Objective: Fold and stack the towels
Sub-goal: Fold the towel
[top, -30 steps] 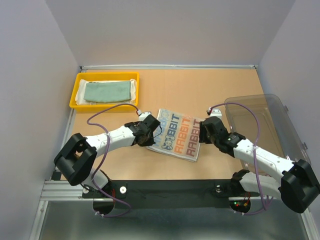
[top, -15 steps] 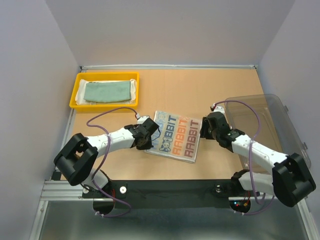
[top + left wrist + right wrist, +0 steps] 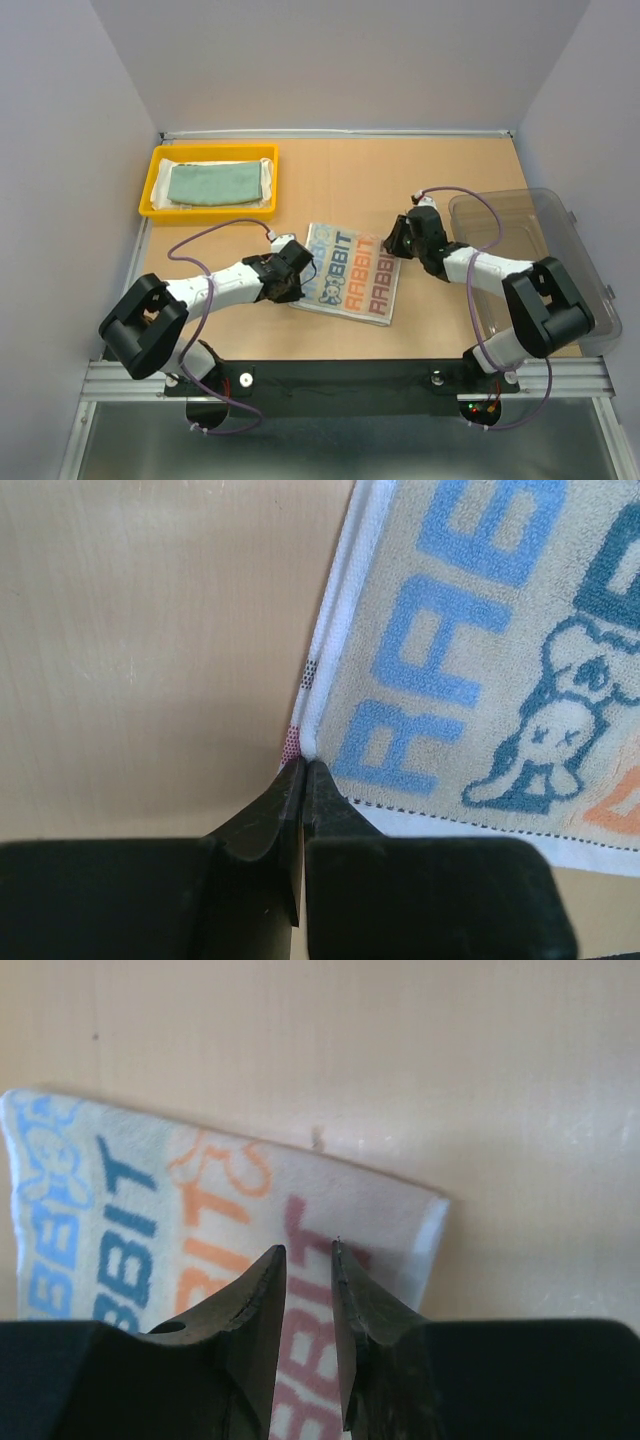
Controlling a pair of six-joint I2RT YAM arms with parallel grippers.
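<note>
The letter-print towel (image 3: 350,283) lies folded flat on the table between my arms. It also shows in the left wrist view (image 3: 470,660) and in the right wrist view (image 3: 200,1190). My left gripper (image 3: 293,277) is at the towel's left corner, and its jaws (image 3: 303,765) are shut with that corner pinched at their tips. My right gripper (image 3: 393,244) hovers over the towel's far right corner with its jaws (image 3: 308,1250) a narrow gap apart, holding nothing. A pale teal-green towel (image 3: 213,183) lies folded on a white towel (image 3: 268,175) in the tray.
The yellow tray (image 3: 150,190) sits at the far left. A clear plastic bin (image 3: 530,260) stands at the right, close beside my right arm. Grey walls close in the table on three sides.
My right gripper has moved up and left, from the towel's right edge to its far right corner. My left gripper shifted slightly toward the near side.
</note>
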